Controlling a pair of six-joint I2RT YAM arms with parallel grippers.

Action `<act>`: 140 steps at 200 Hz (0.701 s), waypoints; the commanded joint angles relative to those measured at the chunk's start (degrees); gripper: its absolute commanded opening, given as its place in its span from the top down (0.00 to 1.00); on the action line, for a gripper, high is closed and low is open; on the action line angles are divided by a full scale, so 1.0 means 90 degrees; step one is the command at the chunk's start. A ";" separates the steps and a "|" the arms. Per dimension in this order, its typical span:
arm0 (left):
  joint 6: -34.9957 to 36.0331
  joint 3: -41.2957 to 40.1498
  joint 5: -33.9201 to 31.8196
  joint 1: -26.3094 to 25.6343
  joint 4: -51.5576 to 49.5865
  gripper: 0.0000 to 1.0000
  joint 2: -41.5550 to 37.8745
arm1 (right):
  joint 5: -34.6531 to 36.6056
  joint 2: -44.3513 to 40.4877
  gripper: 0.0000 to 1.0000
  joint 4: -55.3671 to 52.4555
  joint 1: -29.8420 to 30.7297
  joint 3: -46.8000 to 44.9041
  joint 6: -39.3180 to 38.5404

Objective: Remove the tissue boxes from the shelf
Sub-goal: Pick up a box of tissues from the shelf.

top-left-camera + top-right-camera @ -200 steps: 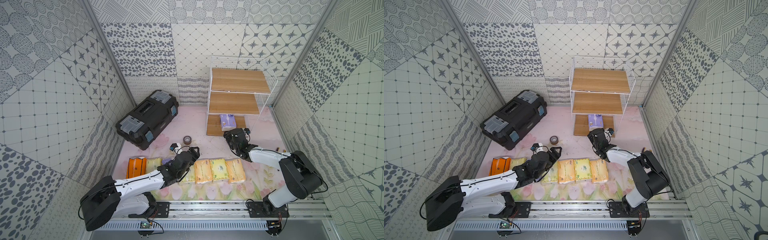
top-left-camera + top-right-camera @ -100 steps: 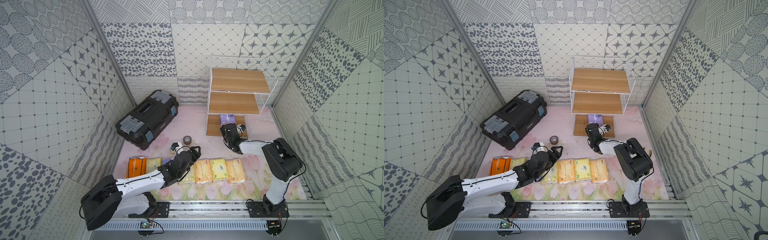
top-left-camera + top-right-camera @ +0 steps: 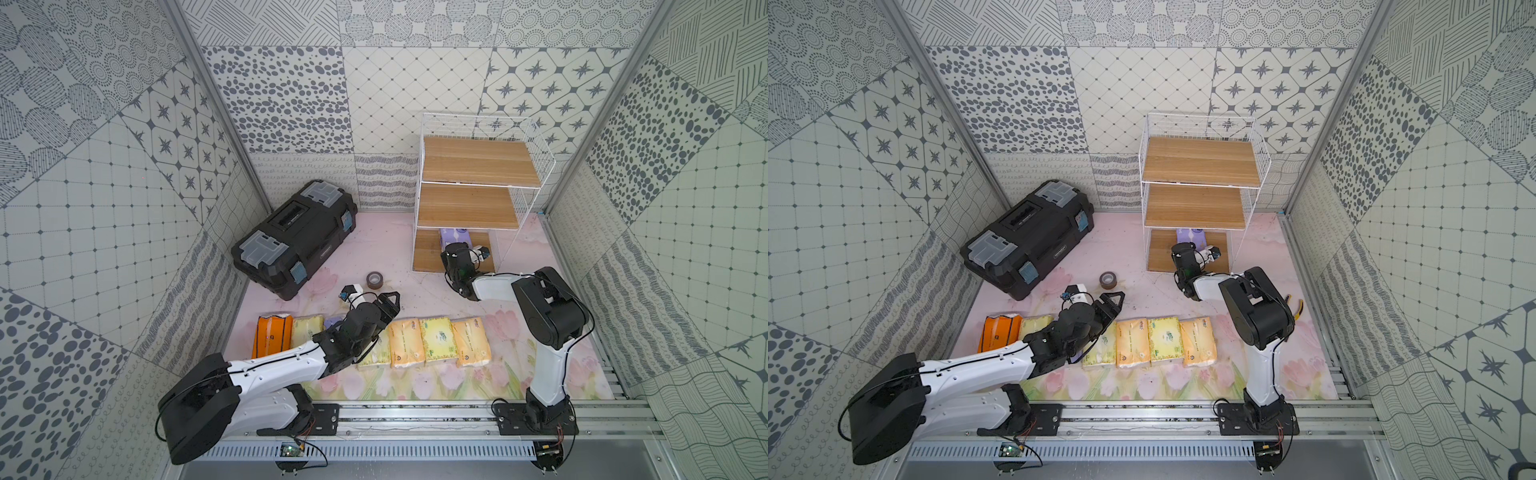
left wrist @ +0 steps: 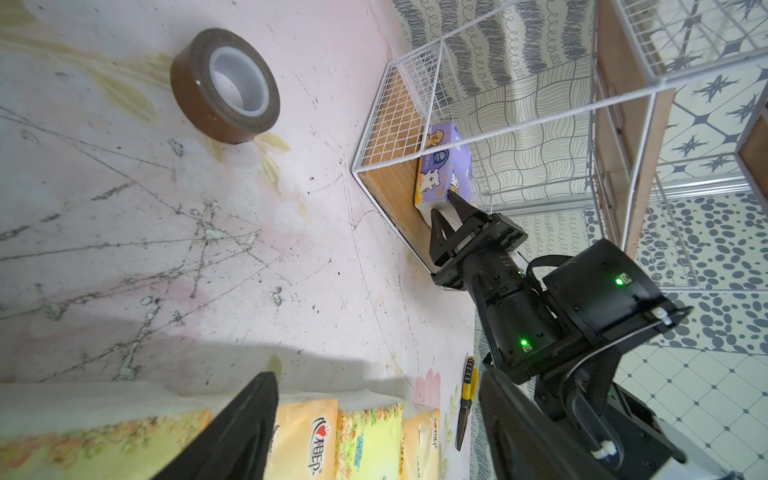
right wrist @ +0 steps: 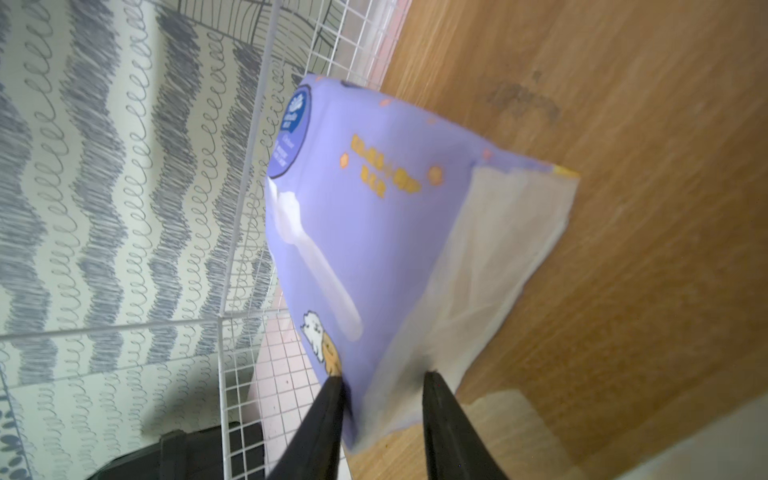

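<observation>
We record one purple tissue pack (image 3: 455, 237) on the lowest board of the shelf (image 3: 465, 205), its white end facing outward. The right pincer (image 5: 382, 376) is clenched on that near end: in the right wrist view one fingertip (image 5: 332, 386) presses the purple face and the other meets the white end, with the wrapper between them. That view is blurred, and we cannot tell whether the pack is raised off the board. The left pincer (image 3: 388, 296) is released, jaws spread wide and holding nothing, above a row of packs on the floral surface (image 3: 415, 291) in front of the shelf. The row lies side by side: an orange pack (image 3: 272, 338) at its left end, a pale yellow-green pack (image 3: 306, 330) touching it, a second purple pack (image 3: 332, 322) largely hidden beneath the left arm, then four more in yellow-green and yellow-orange. A black toolbox (image 3: 295, 239) stands well apart from the shelf. A roll of brown tape (image 3: 375, 280) lies near the left pincer. Yellow-handled pliers (image 3: 1296, 309) lie beside the right arm.
</observation>
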 commanded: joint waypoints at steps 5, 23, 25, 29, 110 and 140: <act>0.0219 0.0190 0.0003 0.0070 -0.0101 0.19 -0.0032 | 0.0098 0.0159 0.78 0.0067 -0.0032 0.0168 0.0028; 0.0222 0.0244 0.0003 0.0065 -0.0174 0.19 -0.0024 | 0.0024 0.0105 0.86 0.0111 -0.0042 0.0149 0.0032; 0.0228 0.0248 -0.0002 0.0069 -0.0180 0.19 -0.0023 | 0.0009 0.0094 0.87 0.0128 -0.0042 0.0139 0.0035; 0.0228 0.0267 -0.0006 0.0071 -0.0198 0.19 -0.0023 | -0.0015 0.0079 0.89 0.0147 -0.0048 0.0117 0.0039; 0.0084 0.0650 0.0231 0.0177 0.0078 0.18 0.0415 | -0.0895 -0.1226 1.00 0.0797 -0.0116 -0.1138 -0.0194; 0.0060 0.0992 0.0462 0.0205 0.0334 0.16 0.0816 | -0.1386 -0.1760 1.00 0.0956 -0.0204 -0.1699 -0.0266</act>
